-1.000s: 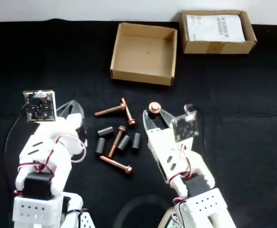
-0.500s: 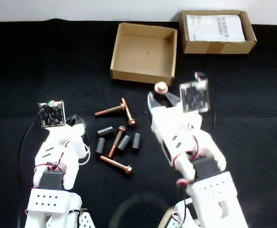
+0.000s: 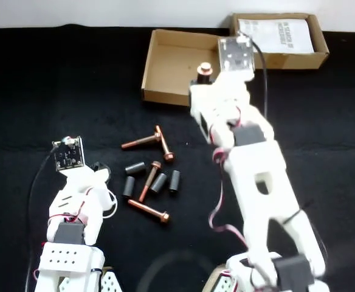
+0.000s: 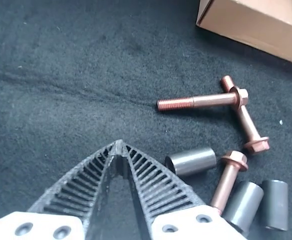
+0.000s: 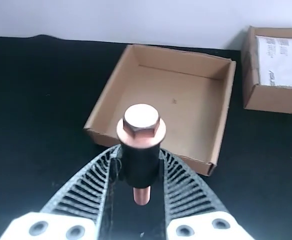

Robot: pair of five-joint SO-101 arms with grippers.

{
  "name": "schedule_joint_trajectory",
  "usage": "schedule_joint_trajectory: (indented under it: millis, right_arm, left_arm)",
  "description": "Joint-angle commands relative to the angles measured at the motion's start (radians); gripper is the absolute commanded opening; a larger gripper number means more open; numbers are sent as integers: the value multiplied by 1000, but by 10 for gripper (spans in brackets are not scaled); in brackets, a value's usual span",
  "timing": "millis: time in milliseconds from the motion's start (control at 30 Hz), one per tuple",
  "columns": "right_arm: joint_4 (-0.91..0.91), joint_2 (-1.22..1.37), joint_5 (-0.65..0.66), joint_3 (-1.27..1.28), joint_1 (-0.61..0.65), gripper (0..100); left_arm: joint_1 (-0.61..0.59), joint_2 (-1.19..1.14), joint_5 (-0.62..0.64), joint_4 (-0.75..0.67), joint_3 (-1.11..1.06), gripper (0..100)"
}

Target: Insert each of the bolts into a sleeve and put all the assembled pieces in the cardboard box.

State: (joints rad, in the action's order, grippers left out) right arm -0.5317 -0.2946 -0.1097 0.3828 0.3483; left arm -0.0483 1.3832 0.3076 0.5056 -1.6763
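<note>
Bolt in sleeve point(image 5: 141, 150): one joined piece, copper head on top, dark sleeve round the shank, bare end poking out below; held upright.
Place: up off the counter point(image 3: 323, 152), at the near right corner of the cardboard box point(image 3: 177, 97); cannot tell whether fully past the near wall.
Right tool point(image 5: 140, 152): closed on the sleeve, one ribbed finger on each side; no hold on the bolt itself, which merely hangs by its head.
Box: open at the top, brown floor showing, no finished pieces lying in it; judged the first delivery.
Loose bolts point(image 3: 148, 210): four on the counter, two crossed, the head of one over the threaded end of the other, well short of the box.
Loose sleeves point(image 3: 175, 181): four, lying on their sides among those bolts.
Left tool point(image 4: 119, 147): closed on nothing, tips together, low over the counter just beside the pile.
Second box point(image 3: 278, 59): behind and to the right of the first, with a printed sheet inside.
Risk, early release: piece likely to strike the near wall and tumble back onto the counter.
Risk, tilt: bolt free to slide out of the sleeve if tipped head down, undoing the join.
Risk, high drop: bounce off the cardboard floor, perhaps enough to shake the two parts apart.
Risk, low carry: bolt's bare end could catch the rim and nudge the box.
</note>
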Motion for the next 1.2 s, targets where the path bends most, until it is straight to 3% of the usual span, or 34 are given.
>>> schedule_joint_trajectory:
  millis: [0,200,400,967,1167]
  right_arm:
    - [-51,113,-25,-208,-45,8]
    - [-263,360,-80,-552,-79,8]
    - [-357,601,-80,-868,-110,8]
    - [-360,1201,-44,-1365,-131,8]
    - [-358,1369,37,-1544,-128,8]
  left_arm:
    - [-1,15,17,-9,-27,10]
    - [-1,15,18,-8,-27,10]
    - [-1,15,18,23,-27,10]
    - [-2,25,20,32,-27,10]
    - [-1,133,20,144,-27,10]
